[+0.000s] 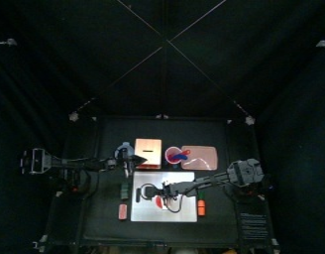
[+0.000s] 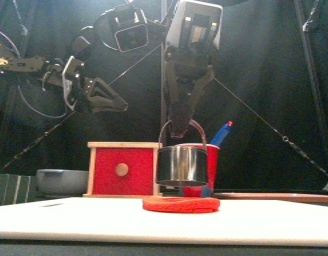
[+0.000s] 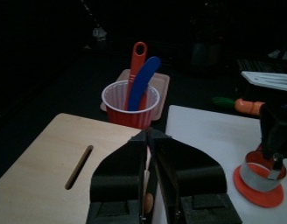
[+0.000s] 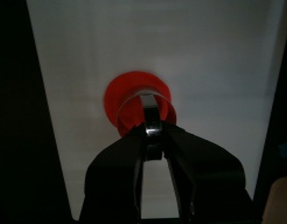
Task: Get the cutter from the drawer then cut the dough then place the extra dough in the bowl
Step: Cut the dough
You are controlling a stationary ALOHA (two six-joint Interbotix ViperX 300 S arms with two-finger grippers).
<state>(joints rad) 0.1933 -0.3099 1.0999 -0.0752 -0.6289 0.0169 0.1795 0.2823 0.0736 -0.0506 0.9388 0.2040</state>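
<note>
A flat red dough disc (image 2: pixel 180 205) lies on the white cutting board (image 2: pixel 73 222). The round metal cutter (image 2: pixel 184 167) stands upright right over the dough, at or just above its top. My right gripper (image 2: pixel 184 128) comes down from above and is shut on the cutter's wire handle (image 4: pixel 150 118); the dough (image 4: pixel 125 94) shows red beneath it. My left gripper (image 3: pixel 147 150) hovers part open over the wooden box (image 3: pixel 64 162), holding nothing. That box (image 2: pixel 123 171) has a red drawer front, which is closed. The blue-grey bowl (image 2: pixel 60 181) sits at the far left.
A red cup (image 3: pixel 132 103) with a blue and a red toy knife stands beside the box, on the pink tray (image 1: pixel 205 156). A small orange toy (image 3: pixel 248 107) lies beside the board. The right arm (image 1: pixel 238 177) reaches over the board's right side.
</note>
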